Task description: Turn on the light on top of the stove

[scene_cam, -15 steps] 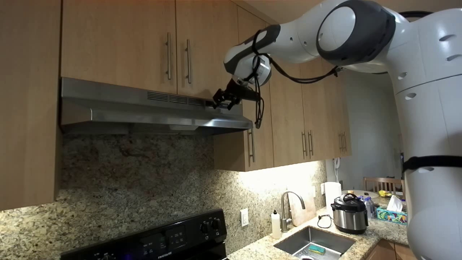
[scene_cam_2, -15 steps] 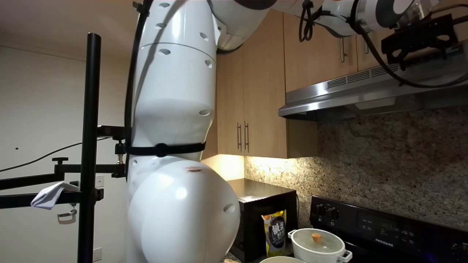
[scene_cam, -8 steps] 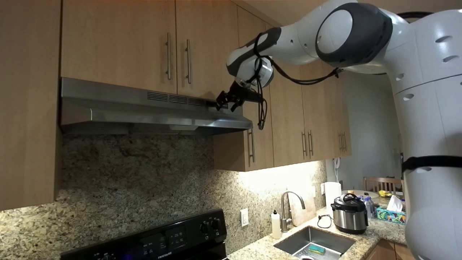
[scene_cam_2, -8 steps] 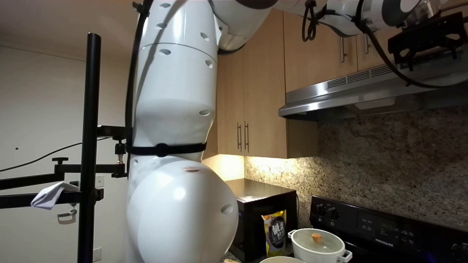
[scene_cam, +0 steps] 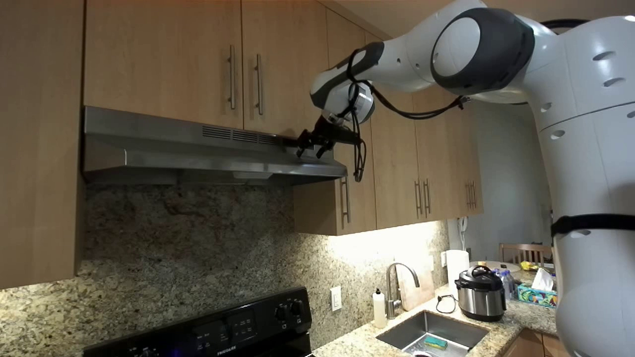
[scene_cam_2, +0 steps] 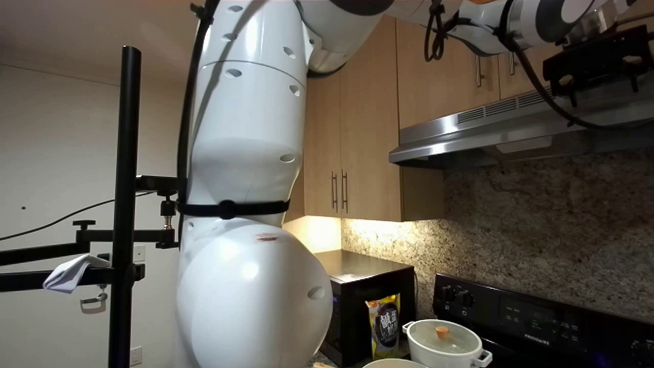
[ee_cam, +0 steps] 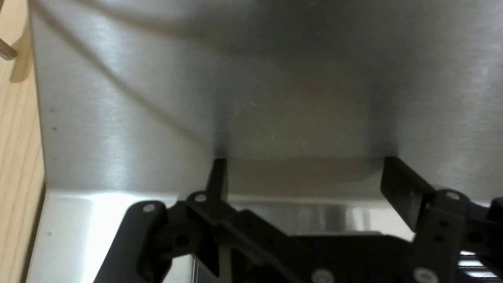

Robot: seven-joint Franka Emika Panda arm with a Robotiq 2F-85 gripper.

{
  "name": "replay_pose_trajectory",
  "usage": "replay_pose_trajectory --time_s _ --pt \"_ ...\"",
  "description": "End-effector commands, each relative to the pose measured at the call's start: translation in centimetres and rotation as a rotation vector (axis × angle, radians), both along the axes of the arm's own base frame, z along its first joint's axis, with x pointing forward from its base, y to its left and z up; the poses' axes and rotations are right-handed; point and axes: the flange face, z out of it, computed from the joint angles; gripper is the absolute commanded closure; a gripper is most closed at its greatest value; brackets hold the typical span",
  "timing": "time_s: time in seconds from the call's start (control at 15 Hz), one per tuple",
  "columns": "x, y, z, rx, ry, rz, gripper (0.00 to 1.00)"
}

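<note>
Warm light from beneath the cabinets [scene_cam: 397,166] bleaches the granite backsplash [scene_cam: 193,233] at far right in an exterior view; above the stove [scene_cam: 233,325] it is dim. In an exterior view, highlights shine on the arm [scene_cam_2: 250,306]. The wrist view is soft, with blurred dark streaks by the gripper [ee_cam: 305,159] and white glare on the hood [ee_cam: 298,114] at left.

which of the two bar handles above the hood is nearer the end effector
The right-hand handle: in both exterior views, the end effector is off to that side, and the left-hand handle is farther from it.
</note>
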Motion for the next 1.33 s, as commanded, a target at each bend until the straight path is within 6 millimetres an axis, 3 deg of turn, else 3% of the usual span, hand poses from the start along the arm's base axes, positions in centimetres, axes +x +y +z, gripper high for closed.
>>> replay_pose_trajectory --time_s 0.0,0.67,1.27 --pt "-0.3 0.2 0.7 0.004 -0.005 0.022 0.00" --pt "-0.3 1.3 3.5 -0.021 -0.074 0.041 0.00" --pt "-0.4 0.9 4.3 -0.027 -0.099 0.032 0.00"
